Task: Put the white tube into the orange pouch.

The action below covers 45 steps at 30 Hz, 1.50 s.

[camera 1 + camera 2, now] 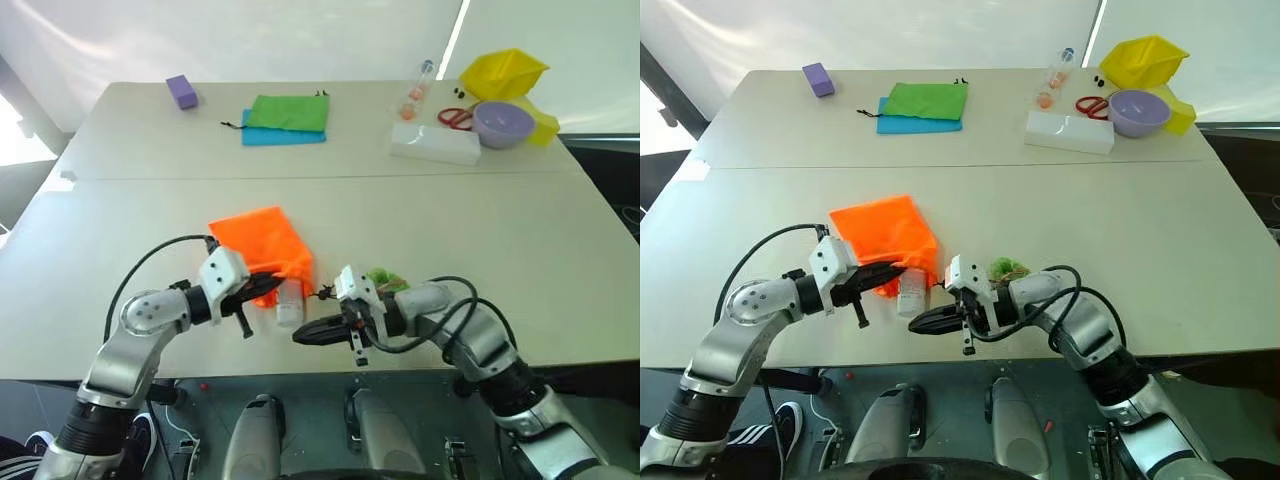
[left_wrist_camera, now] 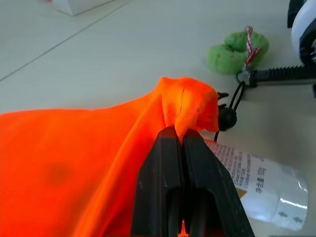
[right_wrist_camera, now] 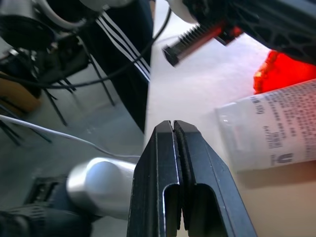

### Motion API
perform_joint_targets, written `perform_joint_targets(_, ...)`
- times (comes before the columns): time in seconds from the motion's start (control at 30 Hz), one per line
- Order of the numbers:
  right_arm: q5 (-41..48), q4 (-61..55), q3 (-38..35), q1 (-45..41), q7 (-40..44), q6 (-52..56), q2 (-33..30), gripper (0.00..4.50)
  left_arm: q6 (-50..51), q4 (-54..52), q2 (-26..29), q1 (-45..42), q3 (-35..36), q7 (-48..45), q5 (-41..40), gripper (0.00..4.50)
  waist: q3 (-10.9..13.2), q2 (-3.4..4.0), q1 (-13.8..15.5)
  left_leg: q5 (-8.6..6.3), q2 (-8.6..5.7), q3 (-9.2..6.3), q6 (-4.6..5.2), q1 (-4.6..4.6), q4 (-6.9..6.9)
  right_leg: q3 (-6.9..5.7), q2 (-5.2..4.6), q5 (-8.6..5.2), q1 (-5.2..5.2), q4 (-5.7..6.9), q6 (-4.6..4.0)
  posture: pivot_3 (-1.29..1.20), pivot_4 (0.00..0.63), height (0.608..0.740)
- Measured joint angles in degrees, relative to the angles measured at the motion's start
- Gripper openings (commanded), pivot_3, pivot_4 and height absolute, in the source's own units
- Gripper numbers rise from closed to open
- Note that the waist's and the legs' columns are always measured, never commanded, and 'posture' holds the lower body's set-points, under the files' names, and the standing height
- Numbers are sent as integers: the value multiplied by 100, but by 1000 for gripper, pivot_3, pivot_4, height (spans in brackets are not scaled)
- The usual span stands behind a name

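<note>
- I work over a pale beige table made of two tops joined along a seam across the middle of the frame; white sheeting hangs behind it.
- In the upper left of the frame sits a small purple block; toward upper centre a flat green fabric pouch lies on top of a blue pouch.
- In the upper right: a long white rectangular box, a slim clear bottle, red-handled scissors, a lilac bowl and a yellow plastic bin.
- My left gripper, lower left of centre, is clamped on a fold of the bright orange fabric drawstring pouch at its near corner.
- The small white plastic squeeze tube lies on the table just beside that corner, under the pouch's edge, with its other end out on the table.
- My right gripper, fingers pressed together and holding nothing, points left near the tube, close to the table's front edge.
- A green cloth bundle rests behind my right wrist.
</note>
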Motion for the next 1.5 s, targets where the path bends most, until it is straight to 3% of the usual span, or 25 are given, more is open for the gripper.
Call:
perform_joint_targets(0.33,-975,95,310,-108,-53,-652,-78,63,232,-168,13,21,11,26,-55,0,0,0,-1,0,0,0,0,0,8,0,0,1,1,3,0,0,150,740)
perform_joint_targets(0.57,-1211,311,282,-112,-617,-665,423,63,319,-168,97,41,10,-59,-79,0,0,0,-10,0,0,0,0,0,9,1,0,1,1,6,0,0,150,740)
perform_joint_targets(1.07,-1360,395,-220,-39,-1390,-721,461,63,130,-168,598,683,230,-397,-177,0,0,0,-24,-1,1,2,-2,0,11,2,-6,2,-4,4,-2,0,150,740)
perform_joint_targets(1.3,-1377,523,-626,-91,-1512,-881,401,63,-173,1,598,704,208,-491,-92,0,0,0,-16,0,1,4,-1,0,-4,1,-4,1,-8,2,-2,0,150,740)
perform_joint_targets(1.5,-1233,349,-529,26,-1467,-830,661,63,-591,297,372,523,183,-291,202,0,0,0,-9,0,2,3,0,1,-8,1,0,1,-8,3,-2,0,150,740)
